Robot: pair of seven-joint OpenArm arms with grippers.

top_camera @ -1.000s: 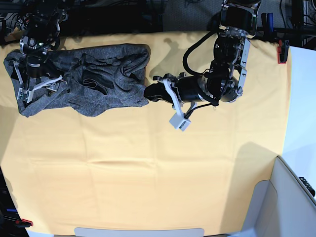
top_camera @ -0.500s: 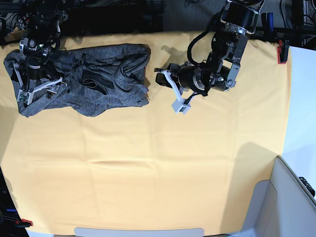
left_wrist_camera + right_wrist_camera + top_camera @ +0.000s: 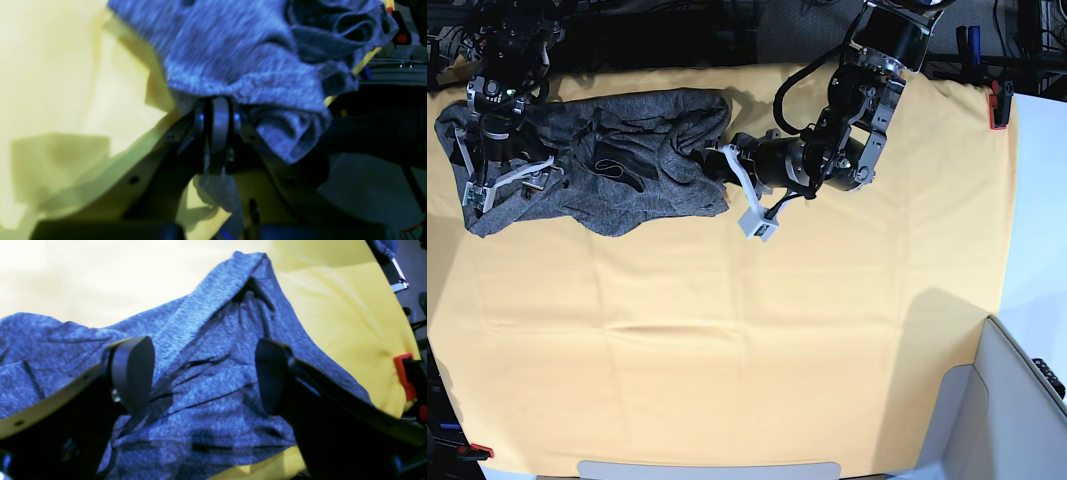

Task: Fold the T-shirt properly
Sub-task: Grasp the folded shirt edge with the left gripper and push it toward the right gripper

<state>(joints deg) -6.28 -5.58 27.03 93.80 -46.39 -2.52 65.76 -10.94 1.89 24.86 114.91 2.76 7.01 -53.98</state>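
1. T-shirt lies bunched and crumpled at the far left part of the worktop, on a yellow-orange cloth that covers the surface.
2. Fabric is heathered dark grey, heaped in loose folds with deep creases; one edge runs close to the cloth's far border.
3. Left claw reaches in from the right side of the base view and meets the garment's right edge. Its jaws are pressed together; in the left wrist view nothing is pinched between them, with the T-shirt lying beyond the pads.
4. Right claw sits over the garment's left end, jaws spread wide. In the right wrist view both black fingers stand apart above the wrinkled T-shirt, nothing gripped between them.
5. Red clamp holds the cloth at the far right edge.
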